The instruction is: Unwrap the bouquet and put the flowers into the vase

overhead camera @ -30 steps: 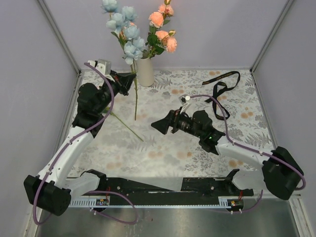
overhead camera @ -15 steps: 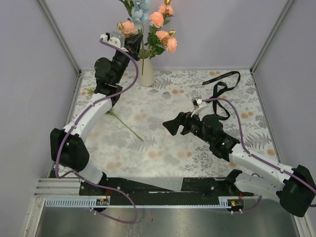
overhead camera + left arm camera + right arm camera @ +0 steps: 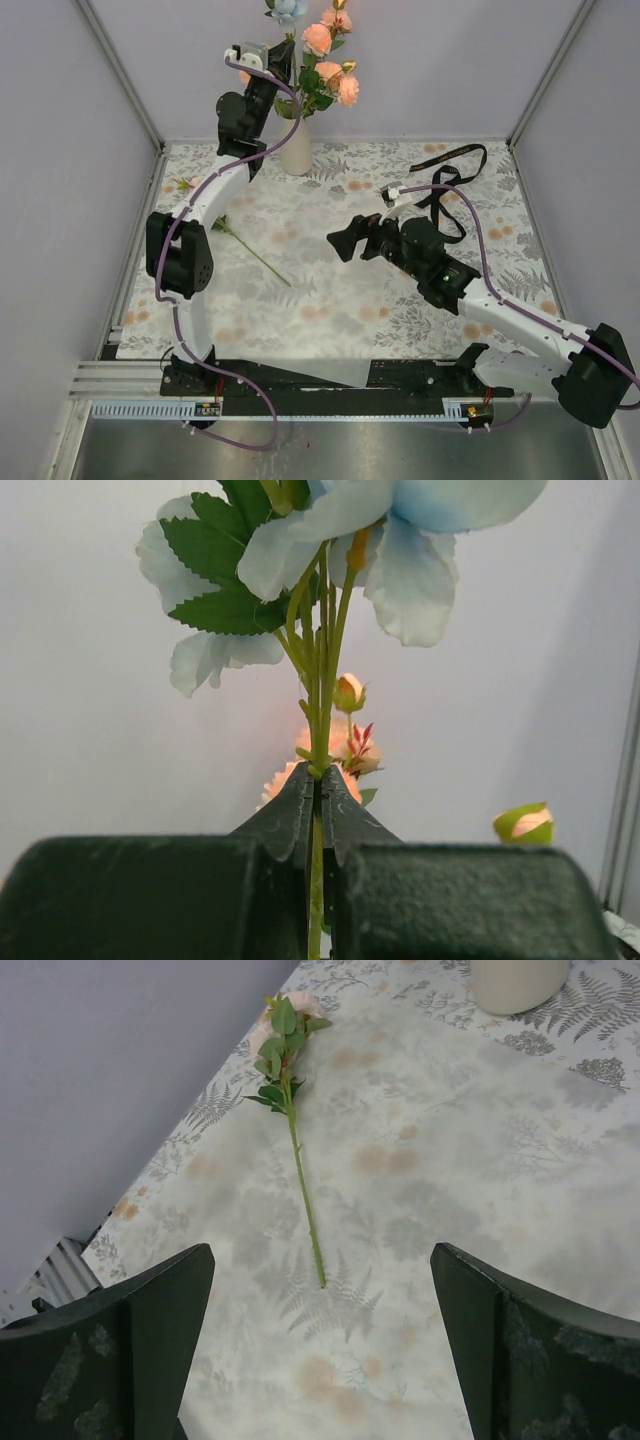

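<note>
Blue petals fill the top of the left wrist view, and your left gripper (image 3: 315, 775) is clamped tight on the thin green stem (image 3: 318, 710) of that blue flower (image 3: 420, 540), raised high at the 12 o'clock edge of the table (image 3: 330, 310). The cream vase (image 3: 295, 148) stands just below it. Hold the stem upright and bring it straight down, aiming its foot at the free side of the mouth, toward 9 o'clock from the blooms already there. The arm hides the stem's lower end, so you cannot tell whether it has entered the mouth; judge that before letting go. Release only once the foot sits well inside, since a small light vase could likely tip under a sideways push. The vase holds several peach roses (image 3: 330, 75) with green leaves, rising upright and spreading a little toward 3 o'clock. Your right gripper (image 3: 343, 243) hovers near the table's centre with its jaws spread wide and nothing between them, facing the loose rose (image 3: 290, 1015) that lies flat toward 9 o'clock. A black ribbon (image 3: 450, 175) lies at about 2 o'clock, well apart from the vase.
</note>
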Tool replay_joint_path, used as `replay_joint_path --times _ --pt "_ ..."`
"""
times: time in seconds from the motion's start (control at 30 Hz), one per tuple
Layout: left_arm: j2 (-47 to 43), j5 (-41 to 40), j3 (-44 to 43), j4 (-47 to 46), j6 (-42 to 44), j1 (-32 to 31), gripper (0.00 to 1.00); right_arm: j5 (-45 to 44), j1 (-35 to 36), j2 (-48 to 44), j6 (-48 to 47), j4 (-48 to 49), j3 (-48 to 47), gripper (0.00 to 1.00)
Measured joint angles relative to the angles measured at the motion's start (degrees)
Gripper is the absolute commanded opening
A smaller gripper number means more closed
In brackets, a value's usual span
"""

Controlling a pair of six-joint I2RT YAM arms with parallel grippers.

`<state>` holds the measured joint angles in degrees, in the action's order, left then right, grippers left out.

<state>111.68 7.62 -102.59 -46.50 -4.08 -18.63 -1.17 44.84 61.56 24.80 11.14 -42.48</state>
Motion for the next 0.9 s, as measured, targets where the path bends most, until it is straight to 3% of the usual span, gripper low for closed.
replay_joint_path --times 0.17,0.67,0.9 --pt "3.2 -0.3 -0.6 -0.7 2.6 0.7 0.00 -1.5 0.0 1.8 -2.4 -0.2 -1.3 0.99" --pt "7.8 -1.3 3.8 -6.9 -0.3 2.1 0.00 -4.2 0.0 6.0 -4.7 -1.2 -3.0 0.99" --pt "7.8 -1.2 -0.5 -5.0 -0.7 2.1 0.00 -4.4 0.0 4.8 -4.6 -1.4 -3.0 0.99"
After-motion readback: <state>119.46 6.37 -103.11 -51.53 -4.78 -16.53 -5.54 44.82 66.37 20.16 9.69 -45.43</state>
